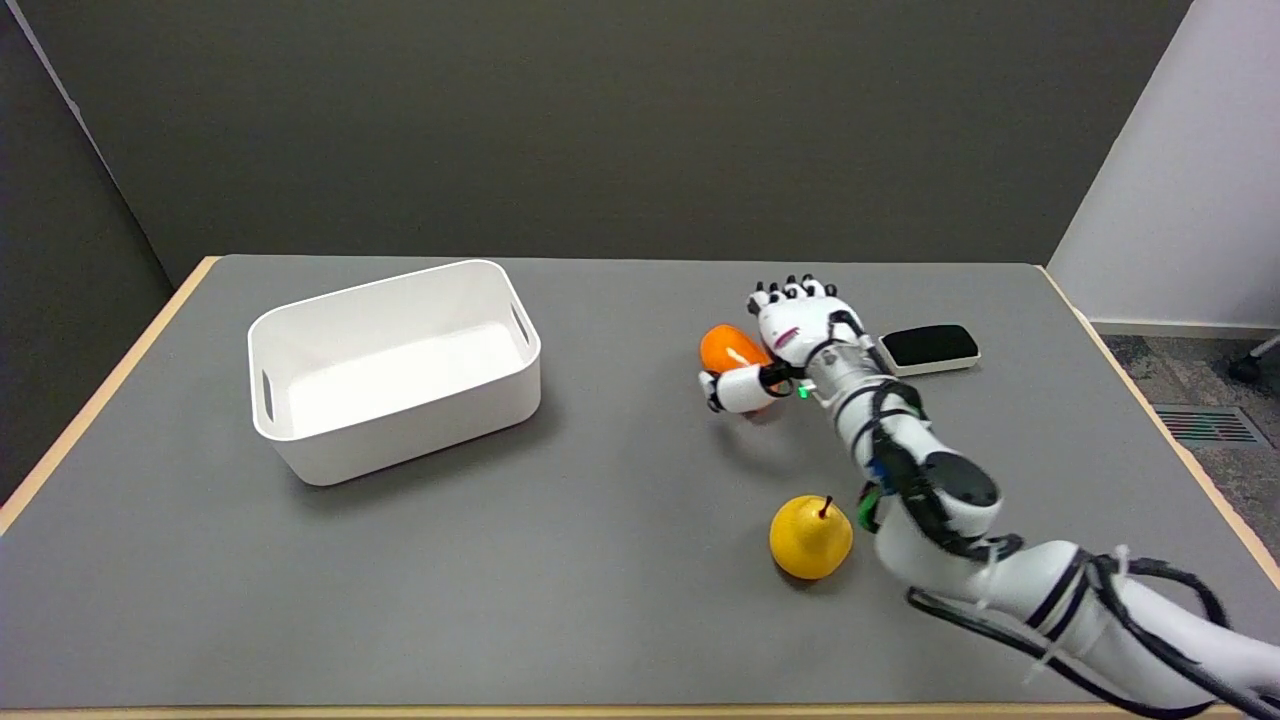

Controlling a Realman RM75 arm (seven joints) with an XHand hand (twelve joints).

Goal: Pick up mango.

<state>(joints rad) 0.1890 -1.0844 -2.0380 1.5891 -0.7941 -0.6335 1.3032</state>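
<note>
Orange mango (728, 349) on the tabletop toward the right far edge, my right hand (800, 335) just right of it. Fingers (738, 390) point toward the far edge, only the thumb on the near side; not clamped, not lifted. Risk: smooth round skin squirts out leftward if thumb pressure is off-centre.

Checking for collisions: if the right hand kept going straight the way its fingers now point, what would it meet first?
The right hand, beside the orange mango, points toward the table's far edge. Only bare tabletop shows ahead; the way looks free, though depth is hard to judge.
</note>
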